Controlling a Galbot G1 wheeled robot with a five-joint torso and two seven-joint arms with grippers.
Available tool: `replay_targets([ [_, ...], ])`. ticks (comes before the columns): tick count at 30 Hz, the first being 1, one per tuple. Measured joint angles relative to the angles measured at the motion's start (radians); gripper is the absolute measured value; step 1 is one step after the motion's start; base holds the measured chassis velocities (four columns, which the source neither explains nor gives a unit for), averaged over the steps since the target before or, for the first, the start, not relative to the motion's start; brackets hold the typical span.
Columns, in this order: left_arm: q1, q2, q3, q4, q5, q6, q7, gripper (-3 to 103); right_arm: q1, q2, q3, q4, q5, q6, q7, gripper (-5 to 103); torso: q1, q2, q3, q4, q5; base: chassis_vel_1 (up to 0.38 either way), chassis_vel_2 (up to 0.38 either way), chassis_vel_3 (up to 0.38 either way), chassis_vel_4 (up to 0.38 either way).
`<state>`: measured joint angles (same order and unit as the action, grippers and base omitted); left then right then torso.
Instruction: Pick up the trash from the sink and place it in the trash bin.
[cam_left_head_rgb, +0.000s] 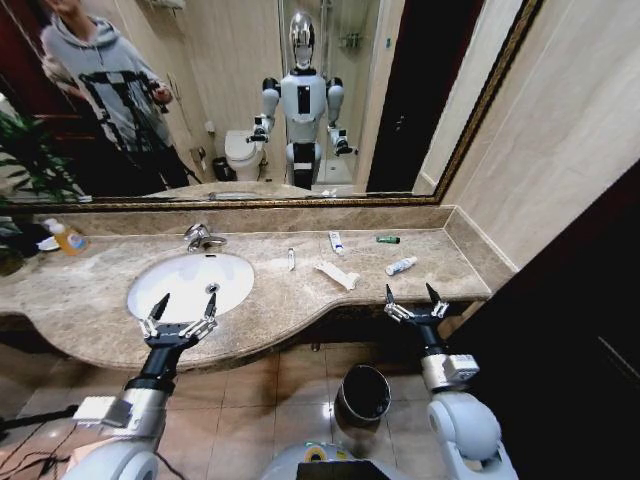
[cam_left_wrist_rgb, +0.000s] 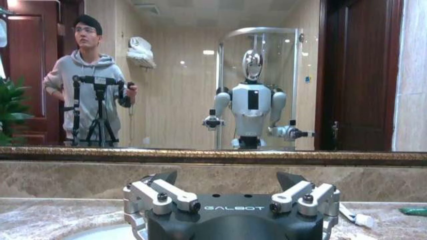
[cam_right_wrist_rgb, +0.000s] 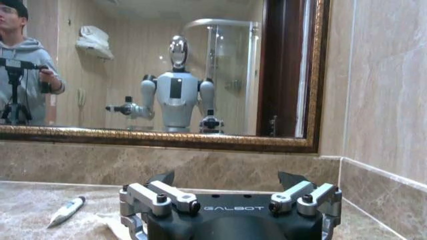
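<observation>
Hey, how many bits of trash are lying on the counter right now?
5, all right of the sink: thin stick, flat wrapper, white tube near the backsplash, green tube, white tube near the front. More may be hidden.

The left gripper (cam_left_head_rgb: 183, 308) and right gripper (cam_left_head_rgb: 412, 295) have shiny silver fingers with black pointy tips and black screws. "GALBOT" is written in white on each black base. The arms are white and grey.

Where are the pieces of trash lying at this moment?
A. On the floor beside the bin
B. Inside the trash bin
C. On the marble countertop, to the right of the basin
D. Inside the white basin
C: the white tubes, flat wrapper, thin stick and green tube all lie on the countertop, right of the sink.
</observation>
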<state>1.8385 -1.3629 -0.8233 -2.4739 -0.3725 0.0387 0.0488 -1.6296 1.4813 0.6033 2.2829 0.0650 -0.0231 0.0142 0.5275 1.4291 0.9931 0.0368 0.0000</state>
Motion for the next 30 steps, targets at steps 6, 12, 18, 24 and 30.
replay_targets([
  [6, 0.0, 0.0, 0.0, 0.0, 0.0, 0.0, 0.0, 100, -0.013, 0.004, -0.001, 0.014, 0.006, 0.01, 0.031, 100, 0.0, 0.0, 0.0, 0.0, 0.0, 0.0, 0.0, 0.0, 0.0],
  [12, 0.0, 0.0, 0.0, 0.0, 0.0, 0.0, 0.0, 100, -0.039, -0.005, 0.002, 0.056, 0.026, -0.015, 0.053, 100, 0.0, 0.0, 0.0, 0.0, 0.0, 0.0, 0.0, 0.0, 0.0],
  [18, 0.0, 0.0, 0.0, 0.0, 0.0, 0.0, 0.0, 100, 0.007, -0.035, 0.009, 0.047, 0.092, -0.074, 0.071, 100, 0.0, 0.0, 0.0, 0.0, 0.0, 0.0, 0.0, 0.0, 0.0],
  [24, 0.0, 0.0, 0.0, 0.0, 0.0, 0.0, 0.0, 100, 0.164, -0.085, 0.003, -0.058, 0.248, -0.217, 0.153, 100, 0.0, 0.0, 0.0, 0.0, 0.0001, 0.0, 0.0, 0.0, 0.0],
  [30, 0.0, 0.0, 0.0, 0.0, 0.0, 0.0, 0.0, 100, 0.314, -0.125, -0.057, -0.178, 0.253, -0.289, 0.228, 100, 0.0, 0.0, 0.0, 0.0, 0.0001, 0.0, 0.0, 0.0, 0.0],
])
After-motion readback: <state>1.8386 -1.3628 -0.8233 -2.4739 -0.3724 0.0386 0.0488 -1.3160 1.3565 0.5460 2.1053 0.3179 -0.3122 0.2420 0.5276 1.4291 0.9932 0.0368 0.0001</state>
